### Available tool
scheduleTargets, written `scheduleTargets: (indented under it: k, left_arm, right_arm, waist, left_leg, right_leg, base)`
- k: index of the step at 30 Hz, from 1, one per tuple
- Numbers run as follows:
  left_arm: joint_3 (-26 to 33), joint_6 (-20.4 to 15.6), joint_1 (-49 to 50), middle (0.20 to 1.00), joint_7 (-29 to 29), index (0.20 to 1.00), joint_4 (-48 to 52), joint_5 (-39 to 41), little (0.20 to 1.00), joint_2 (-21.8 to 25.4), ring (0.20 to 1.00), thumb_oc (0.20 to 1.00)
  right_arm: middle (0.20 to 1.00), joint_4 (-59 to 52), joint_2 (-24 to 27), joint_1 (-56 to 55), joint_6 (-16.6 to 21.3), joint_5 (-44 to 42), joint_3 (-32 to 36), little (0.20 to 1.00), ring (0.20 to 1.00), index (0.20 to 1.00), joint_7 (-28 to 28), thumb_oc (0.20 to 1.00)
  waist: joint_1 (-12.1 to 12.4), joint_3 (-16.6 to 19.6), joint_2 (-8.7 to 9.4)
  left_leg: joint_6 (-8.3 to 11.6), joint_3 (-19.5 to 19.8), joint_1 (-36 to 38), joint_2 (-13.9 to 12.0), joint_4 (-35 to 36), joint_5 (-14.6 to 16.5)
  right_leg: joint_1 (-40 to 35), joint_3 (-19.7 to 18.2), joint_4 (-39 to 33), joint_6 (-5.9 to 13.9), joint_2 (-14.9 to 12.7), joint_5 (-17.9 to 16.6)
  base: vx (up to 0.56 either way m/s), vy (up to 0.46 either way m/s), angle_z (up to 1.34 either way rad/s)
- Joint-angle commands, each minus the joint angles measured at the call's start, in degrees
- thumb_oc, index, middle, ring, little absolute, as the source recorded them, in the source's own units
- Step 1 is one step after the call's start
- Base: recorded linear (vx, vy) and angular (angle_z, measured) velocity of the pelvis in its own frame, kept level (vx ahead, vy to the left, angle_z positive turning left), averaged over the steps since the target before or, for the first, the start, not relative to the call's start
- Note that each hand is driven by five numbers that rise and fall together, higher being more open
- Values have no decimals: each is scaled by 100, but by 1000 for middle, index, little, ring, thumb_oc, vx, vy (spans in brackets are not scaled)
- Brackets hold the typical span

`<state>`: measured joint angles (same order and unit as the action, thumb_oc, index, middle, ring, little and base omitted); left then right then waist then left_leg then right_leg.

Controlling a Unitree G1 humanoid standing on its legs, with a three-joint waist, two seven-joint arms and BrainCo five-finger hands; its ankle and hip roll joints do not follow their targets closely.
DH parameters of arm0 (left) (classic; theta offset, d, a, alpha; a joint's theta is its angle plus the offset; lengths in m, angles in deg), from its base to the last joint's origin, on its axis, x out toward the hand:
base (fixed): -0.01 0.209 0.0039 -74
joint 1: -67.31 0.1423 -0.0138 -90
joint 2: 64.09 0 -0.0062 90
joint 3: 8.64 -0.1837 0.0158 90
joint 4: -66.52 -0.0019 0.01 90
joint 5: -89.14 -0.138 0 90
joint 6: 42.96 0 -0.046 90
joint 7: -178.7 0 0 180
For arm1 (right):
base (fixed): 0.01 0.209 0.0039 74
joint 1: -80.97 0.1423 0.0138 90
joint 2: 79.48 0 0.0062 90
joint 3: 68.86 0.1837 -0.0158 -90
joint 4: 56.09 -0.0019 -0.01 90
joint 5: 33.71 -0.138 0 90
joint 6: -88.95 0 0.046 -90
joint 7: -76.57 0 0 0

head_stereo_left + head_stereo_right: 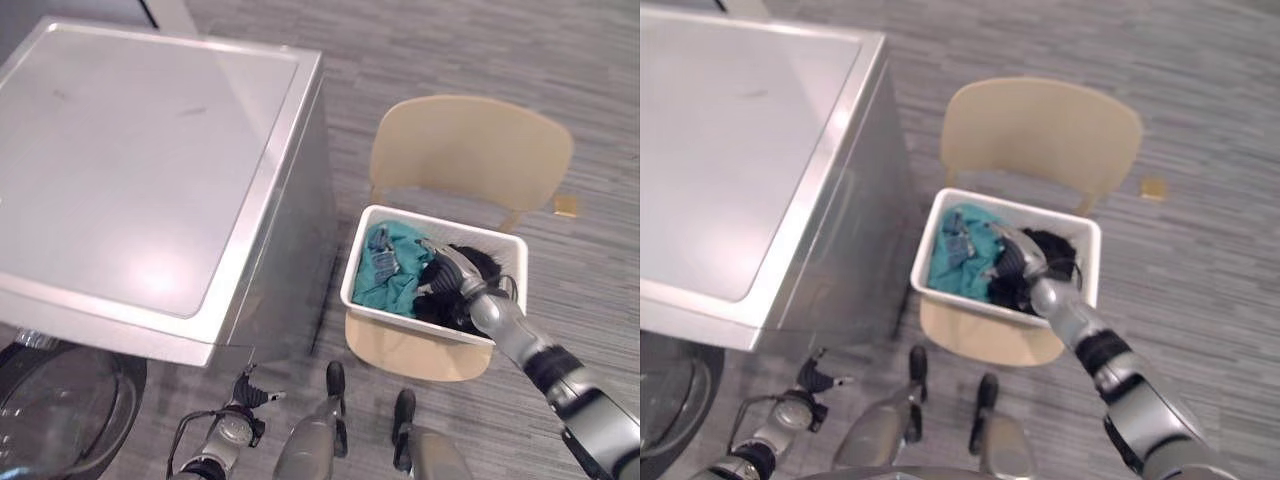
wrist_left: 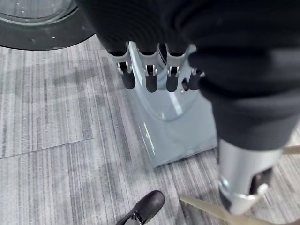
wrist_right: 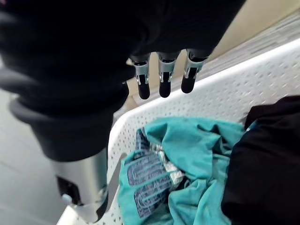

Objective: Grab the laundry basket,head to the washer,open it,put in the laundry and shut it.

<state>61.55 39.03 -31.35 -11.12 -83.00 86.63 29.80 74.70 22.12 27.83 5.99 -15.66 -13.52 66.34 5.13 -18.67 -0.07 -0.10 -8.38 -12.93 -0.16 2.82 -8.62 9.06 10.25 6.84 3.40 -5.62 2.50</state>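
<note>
A white perforated laundry basket (image 1: 372,232) sits on the seat of a beige chair (image 1: 470,150), just right of the silver washer (image 1: 140,170). It holds a teal garment (image 1: 388,270) and a black garment (image 3: 267,159). My right hand (image 1: 450,268) hovers over the laundry inside the basket, open; its straight fingers (image 3: 161,79) point toward the basket's far wall (image 3: 262,79) and hold nothing. My left hand (image 1: 245,392) hangs low by the washer's front corner (image 2: 173,126), open and empty, its fingers (image 2: 150,75) relaxed.
The washer's round glass door (image 1: 60,400) stands swung open at the lower left, also seen as the door (image 2: 42,18) in the left wrist view. A small tan object (image 1: 566,207) lies on the grey striped floor behind the chair.
</note>
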Motion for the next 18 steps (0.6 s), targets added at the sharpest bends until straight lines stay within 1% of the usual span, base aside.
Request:
scheduleTargets:
  k: [1,3,4,5,7,8,9,12,14,15,16,17,18]
  left_arm:
    - [-77,-247,-80,1000,-181,1000,21,129,1000,104,1000,1000]
    - [-151,-284,-171,1000,-204,1000,108,195,1000,151,1000,1000]
    - [-237,-332,-252,1000,-241,1000,197,282,1000,199,1000,1000]
    - [-235,-332,-254,1000,-241,1000,196,283,1000,199,1000,1000]
    - [-329,-367,-337,1000,-264,1000,262,376,1000,214,1000,1000]
    - [-431,-394,-420,1000,-305,1000,367,473,1000,235,1000,1000]
    - [-430,-394,-421,1000,-305,1000,367,473,1000,235,1000,1000]
    - [-607,-432,-540,1000,-281,1000,470,605,1000,211,1000,1000]
    - [-665,-417,-611,1000,-272,1000,453,603,1000,187,1000,1000]
    - [-725,-395,-668,1000,-234,1000,427,577,1000,169,1000,1000]
    - [-745,-383,-678,1000,-228,1000,403,555,1000,157,1000,1000]
    - [-746,-383,-678,1000,-228,1000,403,555,1000,157,1000,1000]
    - [-748,-362,-648,1000,-219,1000,394,523,1000,144,1000,1000]
  right_arm:
    - [1000,239,-23,353,-60,75,-242,1000,1000,1000,-317,1000]
    - [1000,718,-65,695,-121,85,-379,1000,1000,1000,-347,1000]
    - [1000,1233,-95,1047,-183,52,-460,1000,1000,1000,-392,1000]
    - [1000,1244,-99,1054,-178,51,-463,1000,1000,1000,-396,1000]
    - [1000,1641,-92,1367,-227,-1,-534,1000,1000,1000,-417,1000]
    - [1000,2027,-83,1675,-281,-50,-604,1000,1000,1000,-437,1000]
    - [1000,2029,-83,1677,-280,-50,-605,1000,1000,1000,-437,1000]
    - [1000,2607,-56,2039,-343,-217,-709,1000,1000,1000,-357,1000]
    - [1000,2682,-100,2071,-351,-342,-693,1000,1000,1000,-283,1000]
    - [915,2649,-129,2009,-329,-716,-629,915,915,915,-111,915]
    - [539,2539,-142,1958,-291,-907,-563,539,539,539,-83,539]
    - [467,2538,-141,1957,-291,-907,-563,467,467,467,-83,467]
    - [366,2307,-147,1870,-248,-1195,-472,366,366,366,-26,366]
  waist:
    - [84,14,224]
    - [173,-87,181]
    - [288,-207,123]
    - [287,-218,123]
    - [386,-309,46]
    - [474,-378,-25]
    - [473,-376,-25]
    - [616,-464,-141]
    - [649,-487,-166]
    - [690,-498,-191]
    - [697,-495,-192]
    - [697,-495,-193]
    - [688,-472,-182]
  left_leg:
    - [188,-43,-144,-189,-819,953]
    - [187,6,-305,-169,-849,919]
    - [183,61,-462,-133,-874,872]
    - [184,61,-454,-133,-887,887]
    - [185,124,-621,-103,-889,831]
    - [197,172,-790,-92,-874,753]
    - [197,172,-794,-92,-875,753]
    - [212,270,-1019,-57,-842,656]
    - [220,304,-1063,-50,-835,634]
    - [230,362,-1076,-43,-816,611]
    - [237,373,-1073,-37,-812,606]
    - [237,373,-1072,-37,-811,606]
    - [241,394,-1035,-42,-783,603]
  right_leg:
    - [183,-213,61,403,-483,17]
    - [339,-210,116,399,-507,-17]
    - [455,-187,130,396,-534,-54]
    - [449,-188,145,396,-536,-38]
    - [608,-158,167,397,-573,-61]
    - [777,-122,186,396,-597,-87]
    - [780,-121,187,396,-597,-86]
    - [950,-51,194,389,-609,-97]
    - [979,-25,202,390,-611,-91]
    - [990,17,209,388,-613,-73]
    - [969,30,201,388,-613,-69]
    - [969,30,200,388,-613,-69]
    - [931,38,188,388,-612,-59]
  base:
    - [-8,37,13]
    - [-21,25,15]
    - [-23,10,14]
    - [-16,10,8]
    - [-21,2,7]
    - [-31,-4,13]
    - [-22,-11,14]
    - [-24,-27,12]
    - [-18,-49,17]
    - [-7,-74,19]
    - [2,-56,19]
    - [9,-30,12]
    - [9,-17,13]
